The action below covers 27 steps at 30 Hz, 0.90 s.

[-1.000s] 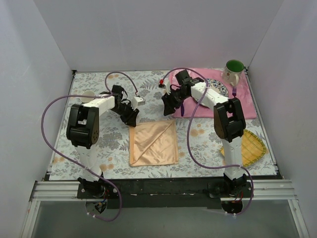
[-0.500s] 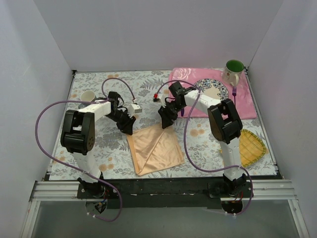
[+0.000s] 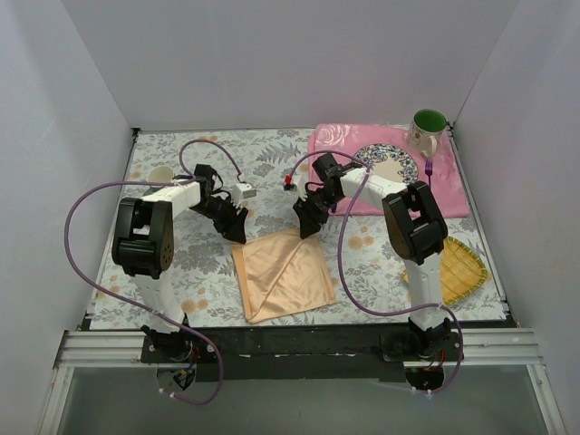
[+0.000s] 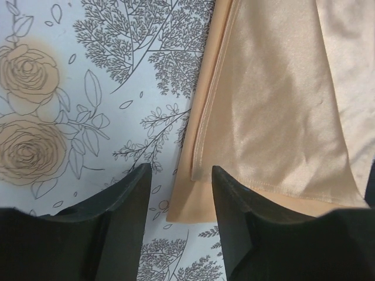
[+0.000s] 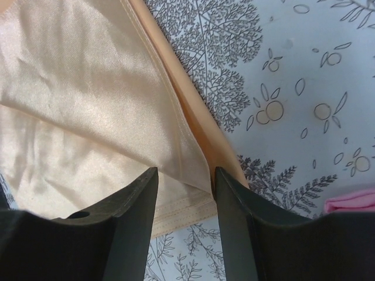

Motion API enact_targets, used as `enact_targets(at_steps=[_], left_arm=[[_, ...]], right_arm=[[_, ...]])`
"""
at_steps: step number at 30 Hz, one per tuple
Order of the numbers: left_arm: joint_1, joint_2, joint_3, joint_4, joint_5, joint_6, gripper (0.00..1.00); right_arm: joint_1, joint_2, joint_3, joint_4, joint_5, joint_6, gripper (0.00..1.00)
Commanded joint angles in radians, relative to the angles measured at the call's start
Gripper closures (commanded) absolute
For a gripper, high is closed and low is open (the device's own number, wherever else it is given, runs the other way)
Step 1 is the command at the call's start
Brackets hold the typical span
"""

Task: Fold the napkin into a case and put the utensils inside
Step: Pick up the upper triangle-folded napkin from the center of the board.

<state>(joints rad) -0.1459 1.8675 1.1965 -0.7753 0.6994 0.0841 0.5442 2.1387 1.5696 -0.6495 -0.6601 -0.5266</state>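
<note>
I count one napkin, folded over itself in layers with a diagonal crease, lying askew on the floral table between my two arms. My left gripper hangs over its far left corner with the jaws apart. Through the gap I see the stacked hems and bare tablecloth, with nothing pinched. My right gripper is likewise parted above the far right corner, where the stitched hem runs under the gap. Of the utensils I can pick out two: the purple fork, on the pink placemat near the one plate and just below the one green-lined mug, and another purple one at the placemat's left edge, partly hidden by my right gripper. There are two mats: that pink one and a yellow one at the right edge. A single small cup stands at far left. Open cloth lies left of the napkin and between it and the placemat. Its near edge runs close to the table's front.
</note>
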Motion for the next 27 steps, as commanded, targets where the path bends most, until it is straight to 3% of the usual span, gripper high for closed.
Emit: enact_targets(at_steps=[1, 14, 21, 26, 27], left_arm=[[-0.001, 0.034, 0.043, -0.061, 0.107, -0.009, 0.58], [-0.006, 0.061, 0.038, -0.073, 0.072, 0.028, 0.78], [-0.007, 0.073, 0.066, -0.085, 0.069, 0.048, 1.00], [-0.009, 0.070, 0.075, -0.093, 0.072, 0.051, 0.99], [-0.009, 0.068, 0.077, -0.097, 0.075, 0.049, 0.87]], right_arm=[[0.011, -0.043, -0.042, -0.010, -0.007, 0.007, 0.48], [0.028, -0.111, -0.088, -0.018, -0.081, 0.027, 0.48], [0.005, -0.091, 0.047, -0.022, -0.068, 0.007, 0.36], [-0.010, -0.030, 0.131, -0.050, -0.016, -0.029, 0.28], [-0.009, -0.023, 0.136, -0.055, -0.010, -0.045, 0.28]])
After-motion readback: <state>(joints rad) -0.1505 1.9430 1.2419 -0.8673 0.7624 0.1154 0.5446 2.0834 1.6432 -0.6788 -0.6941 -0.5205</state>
